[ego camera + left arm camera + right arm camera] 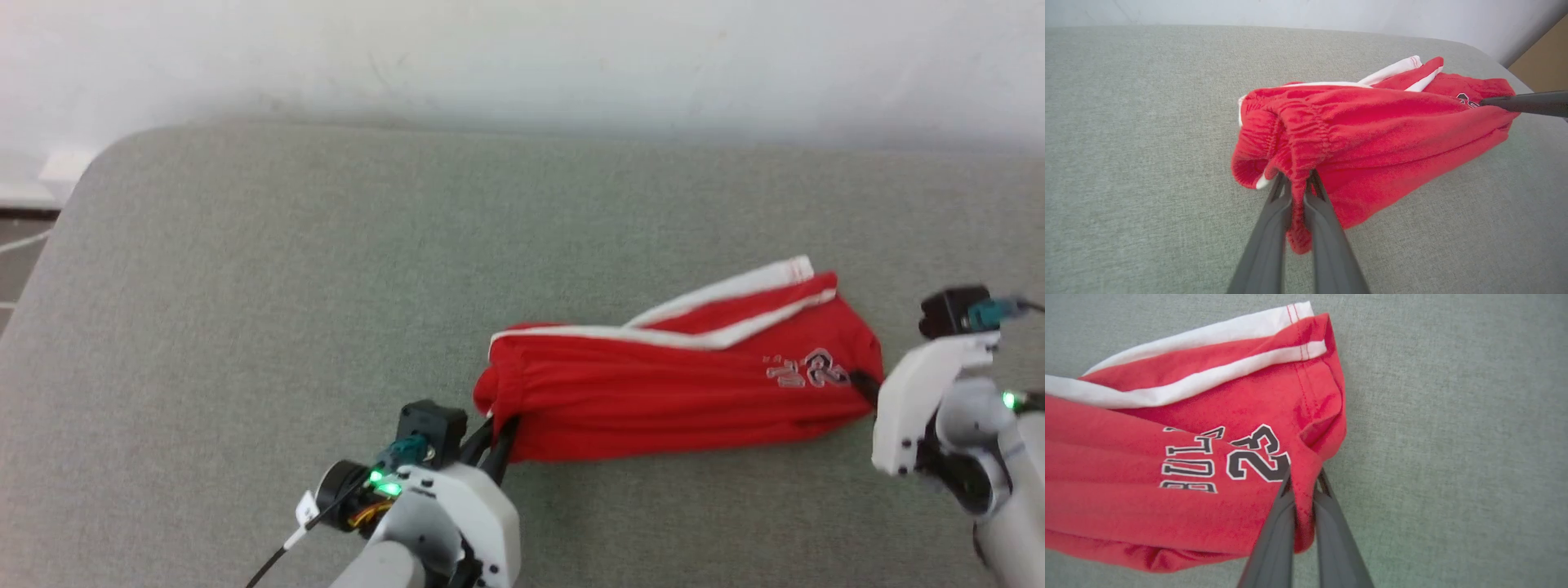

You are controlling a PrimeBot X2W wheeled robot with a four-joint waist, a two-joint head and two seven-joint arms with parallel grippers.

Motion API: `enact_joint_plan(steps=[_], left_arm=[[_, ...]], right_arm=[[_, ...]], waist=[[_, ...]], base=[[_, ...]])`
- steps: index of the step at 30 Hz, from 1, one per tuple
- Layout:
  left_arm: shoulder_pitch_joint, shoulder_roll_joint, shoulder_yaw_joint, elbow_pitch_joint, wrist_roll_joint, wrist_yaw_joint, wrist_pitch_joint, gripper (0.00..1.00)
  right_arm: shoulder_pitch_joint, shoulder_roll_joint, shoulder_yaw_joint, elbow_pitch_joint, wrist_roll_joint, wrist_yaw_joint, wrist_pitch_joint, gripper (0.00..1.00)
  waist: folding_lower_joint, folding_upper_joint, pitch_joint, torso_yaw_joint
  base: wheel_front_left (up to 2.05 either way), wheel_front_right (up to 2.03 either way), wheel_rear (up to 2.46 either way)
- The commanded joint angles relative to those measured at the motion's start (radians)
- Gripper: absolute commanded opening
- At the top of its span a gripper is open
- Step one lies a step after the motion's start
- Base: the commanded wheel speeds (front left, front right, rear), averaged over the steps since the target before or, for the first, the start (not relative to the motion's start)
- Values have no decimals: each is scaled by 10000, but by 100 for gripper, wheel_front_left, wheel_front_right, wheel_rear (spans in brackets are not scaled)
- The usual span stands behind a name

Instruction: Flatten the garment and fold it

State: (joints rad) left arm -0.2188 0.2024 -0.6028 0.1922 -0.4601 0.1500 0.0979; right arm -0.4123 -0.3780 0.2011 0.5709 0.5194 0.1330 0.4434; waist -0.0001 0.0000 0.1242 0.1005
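The garment (678, 388), red shorts with white trim, lies bunched in a long roll on the grey cloth surface (326, 269). My left gripper (498, 429) is shut on its gathered waistband end at the left. In the left wrist view the fingers (1274, 228) pinch a fold of the garment (1372, 134) by the waistband. At the right end, beside the "23" lettering, my right gripper (864, 384) is shut on the fabric. Its fingers (1278, 522) clamp a fold of the garment (1188, 498) in the right wrist view. The cloth looks stretched between both grippers.
The grey surface reaches to a white wall (522, 49) at the back. Its rounded corner (98, 163) is at the far left, with floor beyond. A brown panel (1543, 61) stands past the right edge in the left wrist view.
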Motion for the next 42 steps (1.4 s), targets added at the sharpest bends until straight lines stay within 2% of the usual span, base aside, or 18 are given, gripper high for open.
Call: enact_joint_plan(steps=[1, 6, 12, 16, 20, 27, 28, 29, 35, 42], left_arm=[[180, 140, 76, -86, -106, -43, 50, 0], [719, 552, 47, -222, -294, -95, 387, 0], [1387, 902, -23, -251, -543, -113, 742, 0], [1661, 1011, -49, -8, -698, -114, 903, 0], [1821, 984, -108, 282, -827, -91, 1054, 0], [1648, 801, -186, 741, -892, -174, 948, 0], [1624, 788, -193, 789, -886, -177, 917, 31], [1600, 779, -219, 827, -866, -190, 890, 100], [1607, 747, -188, 678, -882, -232, 542, 100], [1921, 921, 185, -505, -908, -27, -298, 100]], right_arm=[[418, 29, -202, -269, 88, -23, 70, 0], [2197, 511, -1363, -2002, -7, -23, 449, 0], [4399, 1552, -2503, -4342, -544, -23, 1380, 0], [5380, 2253, -3097, -5460, -801, -23, 1967, 0], [5839, 2630, -3201, -5928, -1010, -23, 2272, 0], [5876, 2465, -2993, -5583, -1462, -23, 1847, 0], [5833, 2428, -2986, -5540, -1495, -23, 1765, 26], [5780, 2357, -2956, -5530, -1547, -23, 1647, 100], [5555, 1904, -2792, -5721, -1711, -23, 953, 100], [5431, 1136, -2458, -6360, -1892, -23, -335, 100]], waist=[[1, 0, -404, -267], [1, 0, -721, -388], [1, 0, -850, -475], [1, 0, -831, -460], [1, 0, -768, -436], [1, 0, -712, -253], [1, 0, -725, -236], [1, 0, -744, -213], [1, 0, -1029, -76], [1, 0, -1486, 165]], base=[[0, 0, 0], [0, 0, 0], [0, 0, 0], [0, 0, 0], [0, 0, 0], [0, 0, 0], [0, 0, 0], [0, 0, 0], [0, 0, 0], [0, 0, 0]])
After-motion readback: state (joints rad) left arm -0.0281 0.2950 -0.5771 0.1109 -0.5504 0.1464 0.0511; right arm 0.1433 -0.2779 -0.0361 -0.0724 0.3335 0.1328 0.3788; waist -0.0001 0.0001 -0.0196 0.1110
